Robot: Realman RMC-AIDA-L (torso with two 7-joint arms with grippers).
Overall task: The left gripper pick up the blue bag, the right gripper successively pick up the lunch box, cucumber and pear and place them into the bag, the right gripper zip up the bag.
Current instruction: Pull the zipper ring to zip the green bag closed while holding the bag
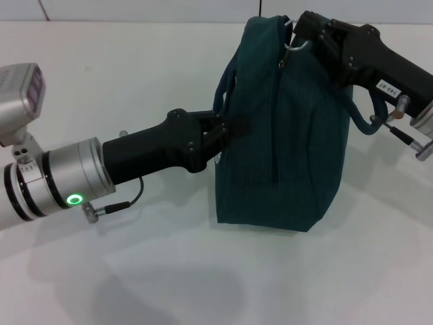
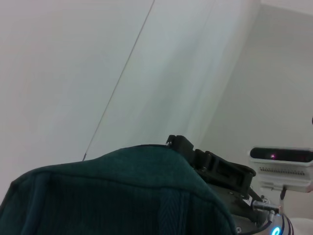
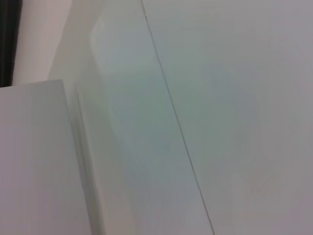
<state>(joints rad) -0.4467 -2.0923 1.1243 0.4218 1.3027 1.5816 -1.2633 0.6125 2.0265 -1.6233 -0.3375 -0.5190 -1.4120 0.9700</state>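
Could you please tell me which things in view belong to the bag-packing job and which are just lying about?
Part of the job:
blue bag, standing on the table
left gripper, at the bag's side
right gripper, at the bag's top

Just lying about:
nothing; only the white table shows

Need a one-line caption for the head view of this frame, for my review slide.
Blue bag upright on the white table, left gripper at its side handle, right gripper at the zipper on top.

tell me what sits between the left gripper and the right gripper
The blue bag stands between them in the head view: the left gripper meets its side, the right gripper is at its top.
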